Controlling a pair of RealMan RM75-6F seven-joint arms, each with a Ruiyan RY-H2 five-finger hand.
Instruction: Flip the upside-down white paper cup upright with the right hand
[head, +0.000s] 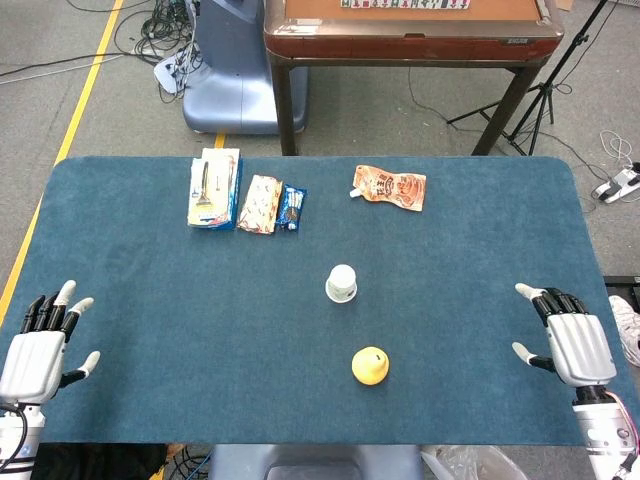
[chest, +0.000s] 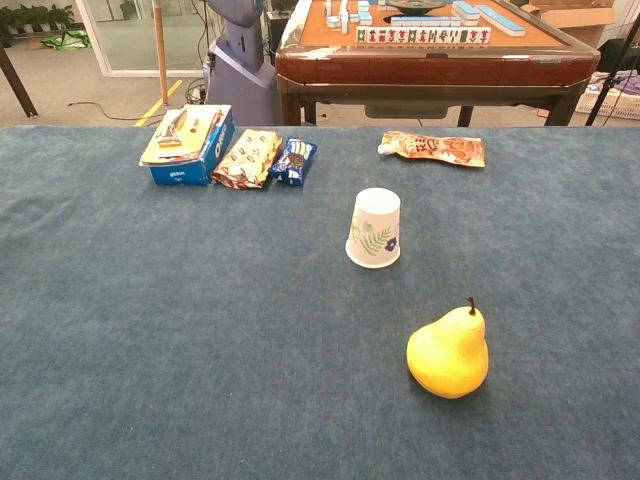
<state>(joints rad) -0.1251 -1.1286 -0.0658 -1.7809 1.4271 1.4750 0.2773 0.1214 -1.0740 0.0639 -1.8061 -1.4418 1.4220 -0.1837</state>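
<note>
I see the white paper cup (chest: 374, 228) upside down mid-bench, leaf print, no readable writing. My right robot hand (head: 572, 340) and left robot hand (head: 42, 345) rest empty, fingers spread, at the side edges.

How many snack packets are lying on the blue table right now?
3. A cream packet and a small dark blue one lie side by side next to the blue box at the far left; an orange pouch lies far right of centre. None seem hidden.
</note>
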